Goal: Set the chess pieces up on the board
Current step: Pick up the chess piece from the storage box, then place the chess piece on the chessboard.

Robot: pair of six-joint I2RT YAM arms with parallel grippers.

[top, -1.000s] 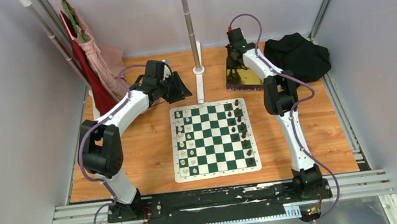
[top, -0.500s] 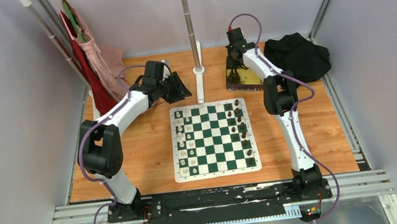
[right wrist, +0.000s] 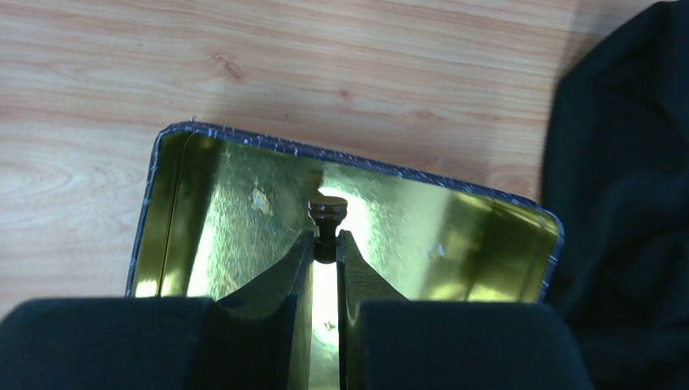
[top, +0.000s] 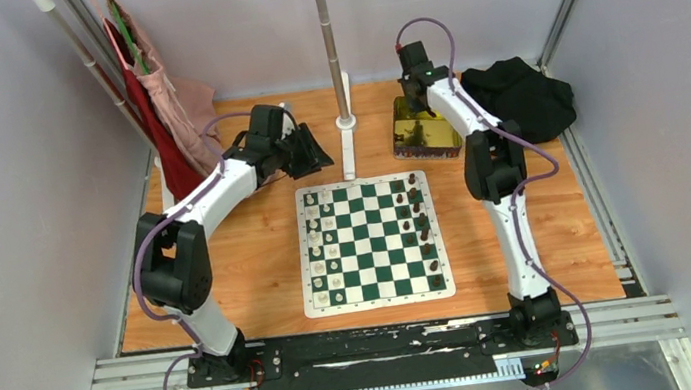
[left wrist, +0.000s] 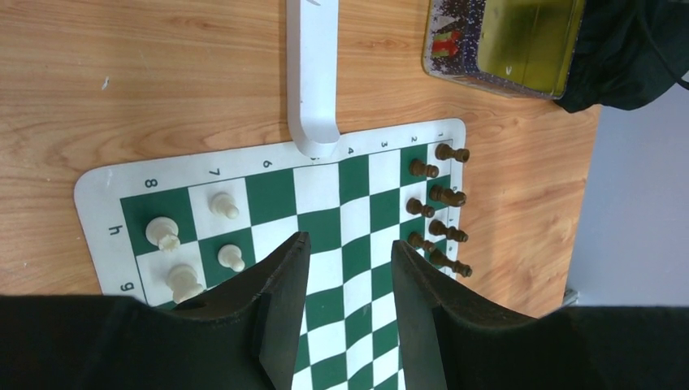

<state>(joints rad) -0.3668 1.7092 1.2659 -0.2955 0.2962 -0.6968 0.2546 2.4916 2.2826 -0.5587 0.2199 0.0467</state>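
My right hand (right wrist: pixel 326 244) is pinched narrow on a dark chess piece (right wrist: pixel 327 213). I grip its stem, and its round top pokes out past my fingertips over the shiny inside of the gold tin (right wrist: pixel 357 161). That arm reaches long to the upper right of the overhead view, wrist turned down at the tin. A black cloth (right wrist: pixel 626 187) lies just right of the tin on the desk (right wrist: pixel 244 65). My left hand (left wrist: pixel 348 248) stands partly open and holds nothing, hovering near the upper left corner of the board (left wrist: pixel 355 175) with the arm bent at the elbow. The other dark chess pieces (left wrist: pixel 439 213) stand along the board's right side in the overhead view, and cream pieces (left wrist: pixel 221 205) along its left. A white pole foot (left wrist: pixel 313 81) comes up to the board's top edge
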